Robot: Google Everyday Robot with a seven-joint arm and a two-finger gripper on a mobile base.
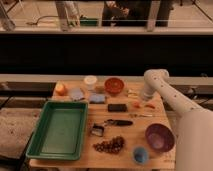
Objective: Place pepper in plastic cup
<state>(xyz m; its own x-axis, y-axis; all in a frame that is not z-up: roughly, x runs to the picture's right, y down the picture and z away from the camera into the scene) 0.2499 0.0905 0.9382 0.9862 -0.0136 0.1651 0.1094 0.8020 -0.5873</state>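
Note:
One fingertip of my gripper is a small, slim orange-red piece over the wooden table [75, 164] near its right edge. My gripper [145, 98] hangs from the white arm over the table. A white plastic cup [90, 82] stands upright at the back of the table, left of the red-orange bowl [114, 85]. A small blue cup [140, 154] stands at the front right.
A green tray [59, 128] fills the left side. A round orange fruit [60, 89], a black block [117, 107], a purple bowl [159, 137], a dark tool [118, 122] and a brown cluster [110, 145] lie around. A small orange bit [136, 105] is my gripper's other fingertip.

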